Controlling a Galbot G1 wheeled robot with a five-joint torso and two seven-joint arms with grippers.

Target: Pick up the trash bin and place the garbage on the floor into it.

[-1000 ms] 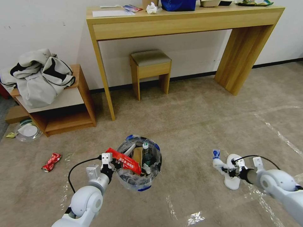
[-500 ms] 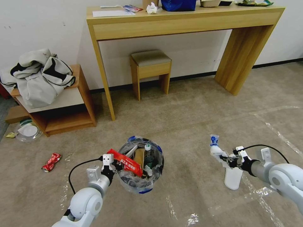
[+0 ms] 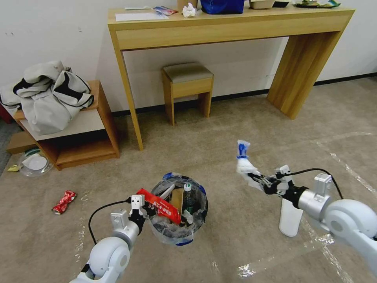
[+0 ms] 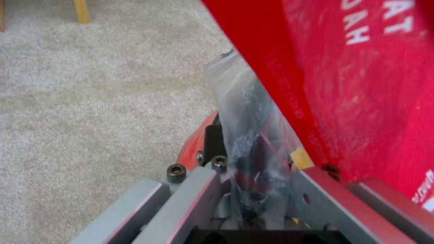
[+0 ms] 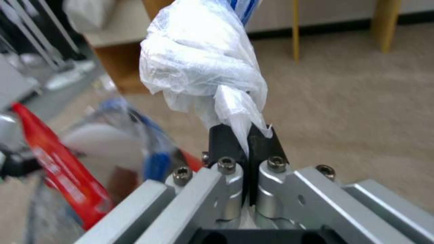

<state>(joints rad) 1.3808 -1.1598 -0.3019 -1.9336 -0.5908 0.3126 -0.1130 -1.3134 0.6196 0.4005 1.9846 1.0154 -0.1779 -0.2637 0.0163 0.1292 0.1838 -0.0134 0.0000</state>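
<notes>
The trash bin, blue and red outside with a crinkled clear liner, hangs low over the beige floor. My left gripper is shut on its near rim; the left wrist view has the left gripper pinching liner and red rim. Inside stand a red wrapper, a green-label bottle and a brown carton. My right gripper is shut on a crumpled white-and-blue plastic wrapper, raised to the right of the bin. The right gripper clamps the wrapper's tail.
A white slipper lies under my right arm, and a crushed red can lies far left. A wooden desk, stool and low shelf with a jacket stand behind. A clear dish sits beside the shelf.
My right gripper has risen and swung left toward the bin with the plastic wrapper, the slipper still partly covered. The left gripper and bin have drifted slightly right and nearer.
</notes>
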